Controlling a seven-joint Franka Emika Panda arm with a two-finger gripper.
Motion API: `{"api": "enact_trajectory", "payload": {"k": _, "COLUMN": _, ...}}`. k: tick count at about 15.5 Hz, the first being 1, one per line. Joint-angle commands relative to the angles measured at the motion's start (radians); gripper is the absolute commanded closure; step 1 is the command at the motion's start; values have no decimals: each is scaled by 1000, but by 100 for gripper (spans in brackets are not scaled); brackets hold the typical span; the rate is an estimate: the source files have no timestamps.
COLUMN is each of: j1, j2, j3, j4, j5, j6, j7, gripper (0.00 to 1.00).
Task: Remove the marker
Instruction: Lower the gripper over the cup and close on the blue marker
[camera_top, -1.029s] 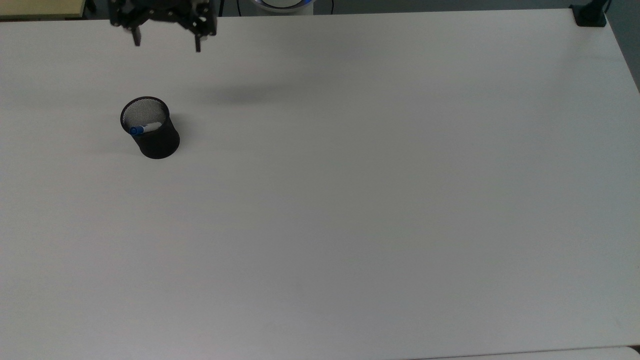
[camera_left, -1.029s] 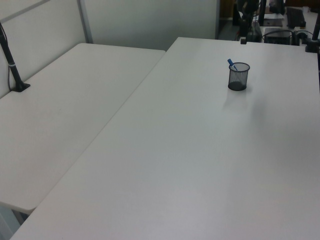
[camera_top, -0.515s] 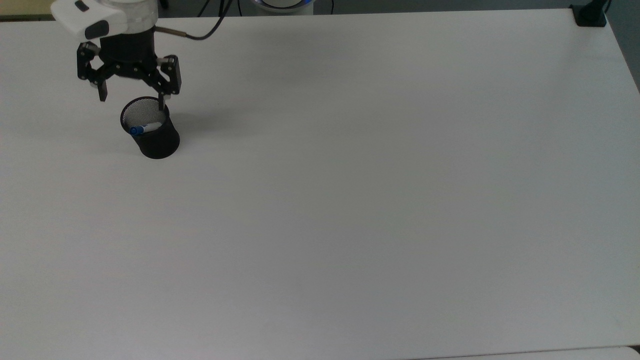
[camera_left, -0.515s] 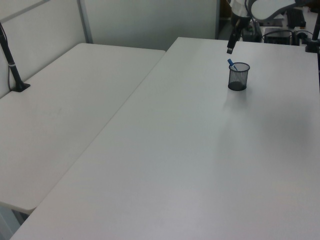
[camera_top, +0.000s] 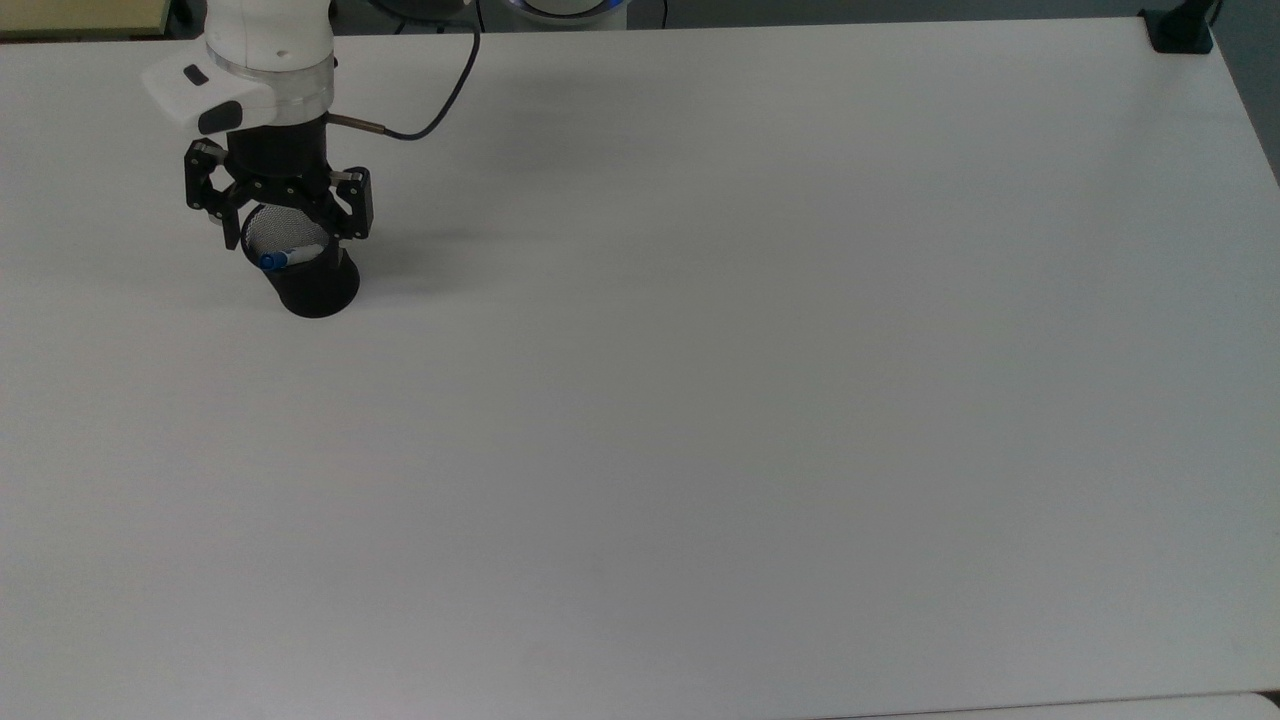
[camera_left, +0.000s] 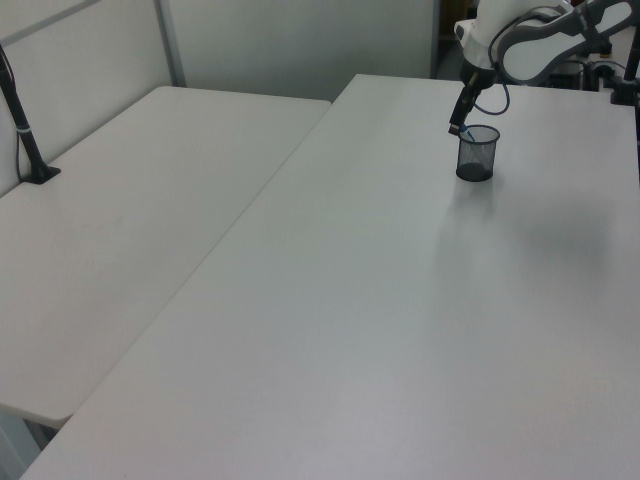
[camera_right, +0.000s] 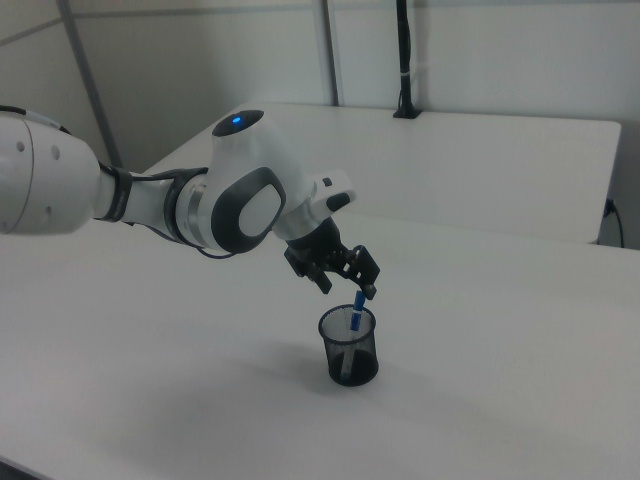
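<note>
We see the arm (camera_right: 150, 205) reach in from the right view's left, wrist angled down, gripper (camera_top: 286, 225) spread open right over the cup (camera_top: 312, 280) rim. In the top view its fingers straddle the cup mouth. The marker (camera_right: 356, 313) stands tilted inside the cup, blue cap (camera_top: 269, 261) poking out; mesh hides its lower barrel. Cup sits at the table's (camera_top: 700, 400) far left in the top view. In the left view the gripper (camera_left: 458, 125) is too small to read.

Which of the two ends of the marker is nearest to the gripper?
The blue-capped upper end of the marker, which sticks out above the rim of the black mesh cup, just below the open gripper. The other end is down inside the cup.
</note>
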Motion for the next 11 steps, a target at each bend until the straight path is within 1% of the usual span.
{"api": "enact_trajectory", "payload": {"k": 1, "j1": 2, "j2": 33, "j3": -7, "j4": -20, "j5": -12, "j6": 101, "j7": 26, "gripper": 13}}
{"api": "enact_trajectory", "payload": {"k": 2, "j1": -5, "j2": 36, "j3": -7, "j4": -20, "j5": -12, "j6": 118, "j7": 35, "gripper": 17}}
{"api": "enact_trajectory", "payload": {"k": 3, "j1": -8, "j2": 39, "j3": -7, "j4": -20, "j5": -12, "j6": 123, "j7": 42, "gripper": 26}}
{"api": "enact_trajectory", "payload": {"k": 4, "j1": -8, "j2": 40, "j3": -7, "j4": -20, "j5": -12, "j6": 123, "j7": 43, "gripper": 41}}
{"api": "enact_trajectory", "payload": {"k": 5, "j1": -8, "j2": 40, "j3": -7, "j4": -20, "j5": -12, "j6": 123, "j7": 45, "gripper": 60}}
{"api": "enact_trajectory", "payload": {"k": 6, "j1": -8, "j2": 40, "j3": -7, "j4": -19, "j5": -12, "j6": 123, "j7": 46, "gripper": 76}}
{"api": "enact_trajectory", "payload": {"k": 7, "j1": -8, "j2": 37, "j3": -7, "j4": -19, "j5": -10, "j6": 122, "j7": 46, "gripper": 90}}
{"api": "enact_trajectory", "payload": {"k": 8, "j1": -10, "j2": 33, "j3": -7, "j4": -19, "j5": -10, "j6": 119, "j7": 46, "gripper": 100}}
{"api": "enact_trajectory", "payload": {"k": 11, "j1": -21, "j2": 17, "j3": -7, "j4": -19, "j5": -7, "j6": 115, "j7": 48, "gripper": 100}}
